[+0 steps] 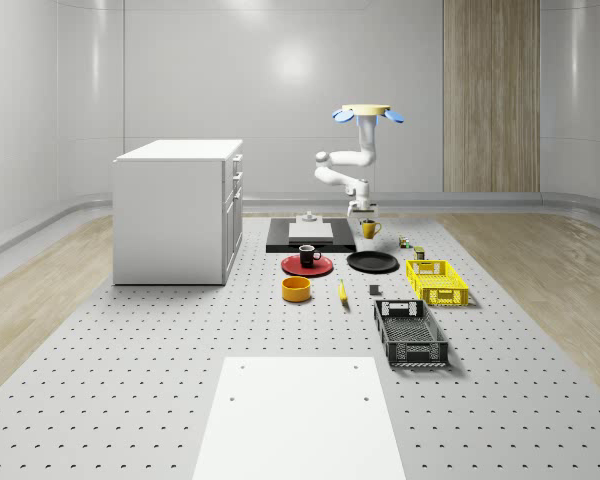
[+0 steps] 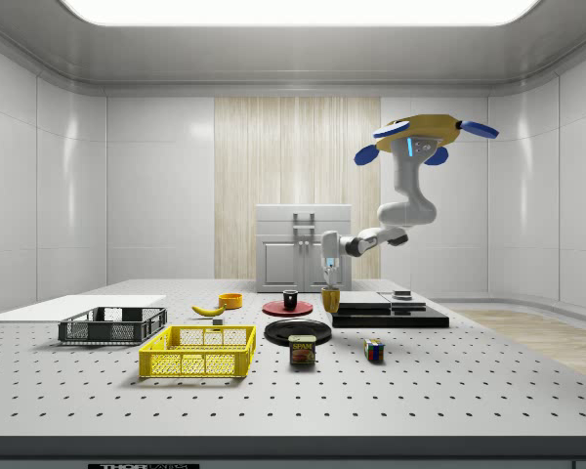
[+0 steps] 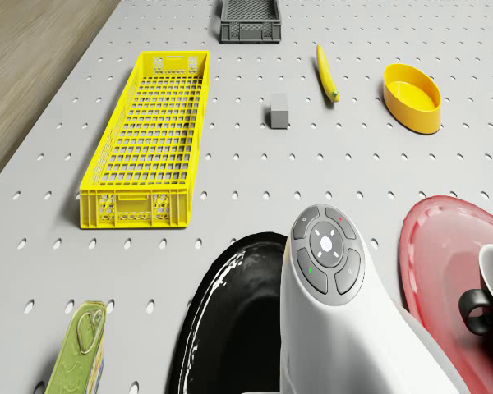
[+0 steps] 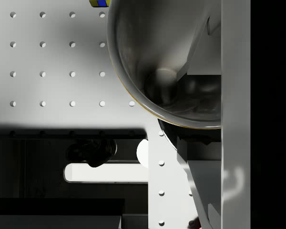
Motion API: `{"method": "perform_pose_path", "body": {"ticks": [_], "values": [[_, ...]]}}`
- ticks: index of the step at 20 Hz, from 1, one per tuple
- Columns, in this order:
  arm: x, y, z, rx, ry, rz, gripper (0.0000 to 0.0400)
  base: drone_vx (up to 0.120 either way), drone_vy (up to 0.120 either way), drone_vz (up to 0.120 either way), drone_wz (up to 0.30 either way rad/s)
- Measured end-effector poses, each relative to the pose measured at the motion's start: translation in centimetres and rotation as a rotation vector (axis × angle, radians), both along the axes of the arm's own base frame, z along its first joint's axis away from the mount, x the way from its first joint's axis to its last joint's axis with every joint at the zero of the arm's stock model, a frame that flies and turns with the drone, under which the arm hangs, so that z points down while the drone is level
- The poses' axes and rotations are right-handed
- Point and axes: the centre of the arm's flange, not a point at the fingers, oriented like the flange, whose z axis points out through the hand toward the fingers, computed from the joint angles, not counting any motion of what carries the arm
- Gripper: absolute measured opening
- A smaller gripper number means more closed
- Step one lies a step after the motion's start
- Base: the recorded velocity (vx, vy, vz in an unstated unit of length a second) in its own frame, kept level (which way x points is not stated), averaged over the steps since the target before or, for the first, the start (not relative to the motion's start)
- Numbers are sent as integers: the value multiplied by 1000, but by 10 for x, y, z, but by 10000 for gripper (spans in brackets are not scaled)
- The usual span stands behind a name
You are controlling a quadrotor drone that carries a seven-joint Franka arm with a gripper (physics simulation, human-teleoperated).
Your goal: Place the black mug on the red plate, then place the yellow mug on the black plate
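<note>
White-walled room: in the whole-scene view the drone (image 1: 365,113) hovers behind the bench (image 1: 180,380), its end effector (image 1: 366,212) gripping the upright yellow mug (image 1: 369,229); in the side view that mug hangs to the right of the black plate (image 2: 298,330), with the black mug (image 2: 290,300) upright on the red plate (image 2: 273,309) beyond.
</note>
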Motion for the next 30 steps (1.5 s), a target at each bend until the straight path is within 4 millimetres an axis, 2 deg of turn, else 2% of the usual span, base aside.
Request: {"method": "perform_pose_path", "body": {"ticks": [4, 10, 17, 20, 24, 30], "values": [[0, 0, 0, 0, 0, 0, 110, 120, 0, 0, 0], [0, 0, 0, 0, 0, 0, 110, 120, 0, -107, 0], [0, 0, 0, 0, 0, 0, 110, 120, 0, 0, 0], [0, 0, 0, 0, 0, 0, 110, 120, -107, 0, 0], [0, 0, 0, 0, 0, 0, 110, 120, 0, 0, 0], [0, 0, 11, 0, 0, 0, 110, 7, 0, 0, 0]]}}
